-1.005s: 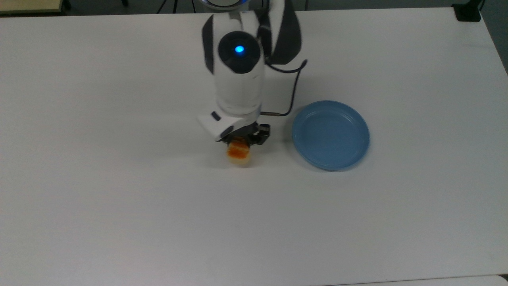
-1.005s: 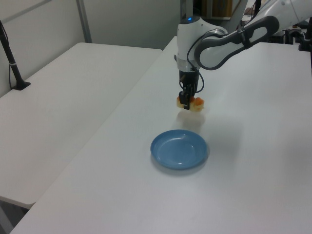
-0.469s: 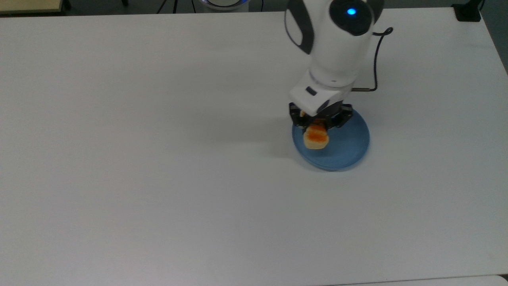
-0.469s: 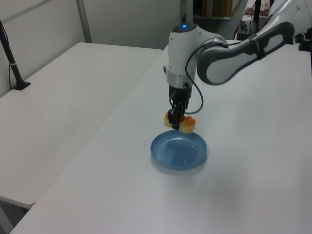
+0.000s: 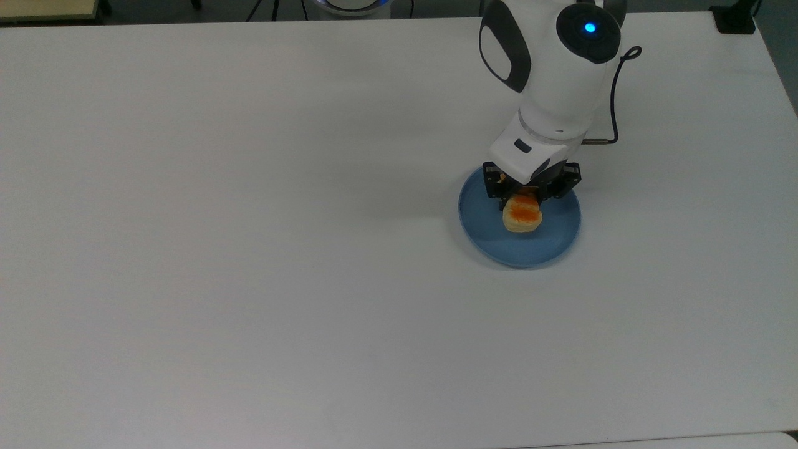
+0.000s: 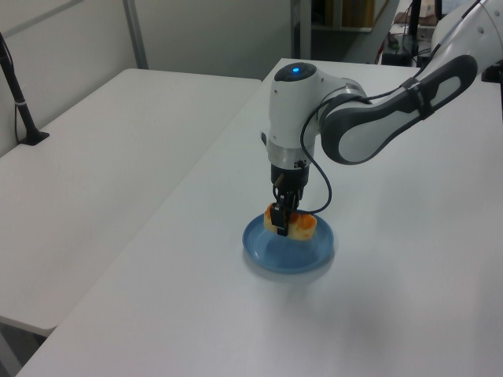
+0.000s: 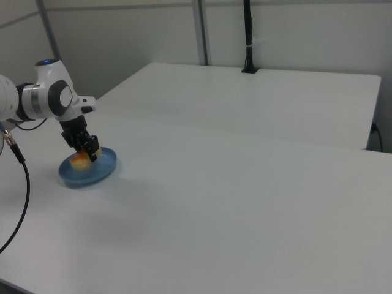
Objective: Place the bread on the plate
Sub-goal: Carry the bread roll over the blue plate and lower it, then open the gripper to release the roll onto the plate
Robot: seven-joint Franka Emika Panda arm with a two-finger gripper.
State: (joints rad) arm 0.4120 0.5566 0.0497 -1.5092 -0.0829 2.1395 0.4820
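- Bread (image 5: 522,215) sits low over the middle of the plate (image 5: 548,246), gripped around its middle; contact with the plate surface cannot be confirmed.
- Gripper (image 5: 530,194): fingers closed on the bread, pointing straight down.
- Plate rests on the white counter (image 5: 249,249), toward the top view's right.
- Status: transport looks done. Remaining, by my judgement: release, then lift clear.

- The top view looks almost straight down on the desk (image 5: 249,249), taking in nearly its whole surface.
- The left view stands off one desk end, raised, looking along it, with the plate (image 6: 288,251) near mid-frame.
- The right view looks from further off, with the plate (image 7: 87,172) small at the right view's left.
- All three share the plate (image 5: 542,246) and the arm (image 5: 552,81).
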